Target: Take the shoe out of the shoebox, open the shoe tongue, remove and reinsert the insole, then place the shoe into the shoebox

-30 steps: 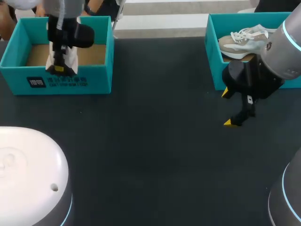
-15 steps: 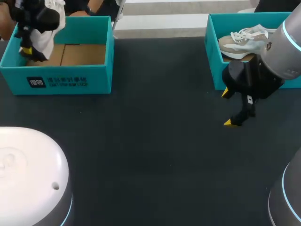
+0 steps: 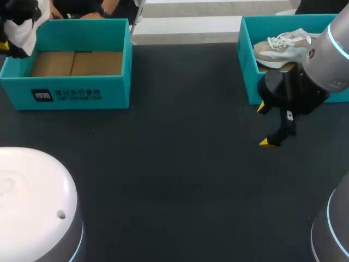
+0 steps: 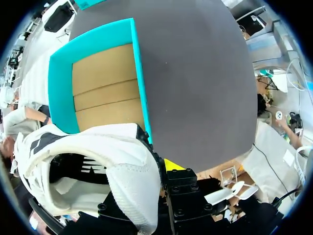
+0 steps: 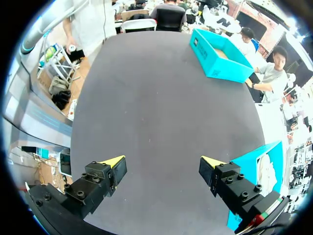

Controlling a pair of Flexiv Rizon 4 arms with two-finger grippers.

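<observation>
Head view: the left gripper (image 3: 6, 42) is at the table's far left corner, clamped on a white shoe (image 3: 25, 30) held in the air beside the left shoebox (image 3: 82, 95). That teal box holds nothing but its brown cardboard floor. The right gripper (image 3: 265, 124) hangs over the dark table (image 3: 174, 180) with its 2 yellow tips spread wide and nothing between them. It is just in front of the right shoebox (image 3: 246, 76), where a beige shoe (image 3: 281, 48) with white laces lies.

Left wrist view: the white shoe fills the space at the fingers, its opening facing the camera. Only 1 yellow tip shows, pressed against the shoe's outer side; the other is hidden by the shoe. The left shoebox lies below and ahead of the shoe, apart from it.

Right wrist view: both fingers stand far apart over bare table, touching nothing. The right shoebox with its beige shoe sits just beside 1 finger; the left shoebox is well ahead.
</observation>
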